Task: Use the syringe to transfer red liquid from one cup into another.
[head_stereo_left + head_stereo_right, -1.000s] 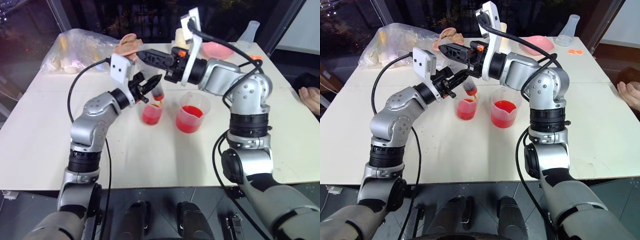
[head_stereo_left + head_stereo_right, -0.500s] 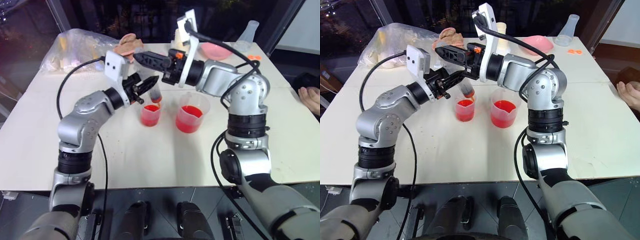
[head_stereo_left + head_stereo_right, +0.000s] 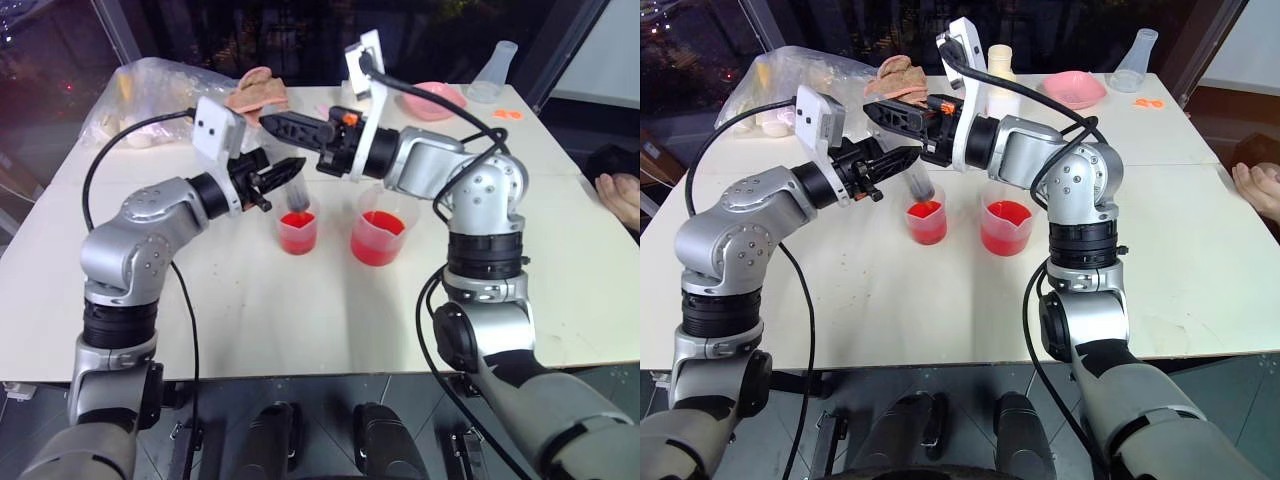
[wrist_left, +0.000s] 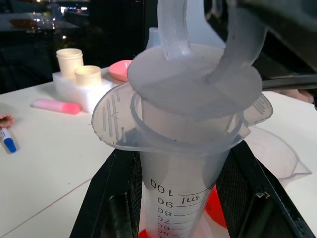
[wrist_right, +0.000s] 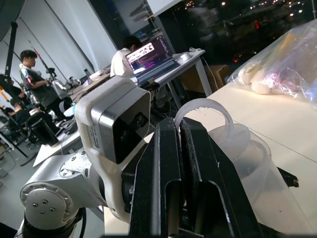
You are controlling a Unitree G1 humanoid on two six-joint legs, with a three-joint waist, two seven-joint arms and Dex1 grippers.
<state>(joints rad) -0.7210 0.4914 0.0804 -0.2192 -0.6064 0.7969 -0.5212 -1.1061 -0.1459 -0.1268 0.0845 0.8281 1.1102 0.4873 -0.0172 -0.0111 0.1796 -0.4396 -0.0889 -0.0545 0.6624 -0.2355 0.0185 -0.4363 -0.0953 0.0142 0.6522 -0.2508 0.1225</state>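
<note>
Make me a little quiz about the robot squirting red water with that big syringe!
1. True or false: the left gripper is shut on the syringe.
2. The syringe's tip points down into which cup? A) the smaller beaker B) the larger beaker C) the pink bowl
3. Fill in: the right gripper presses on the syringe's ____.

Key
1. True: its two black fingers clamp the barrel.
2. A: the syringe stands over the smaller beaker, which holds red liquid.
3. Plunger: the shut fingers rest at its ring handle.
</note>
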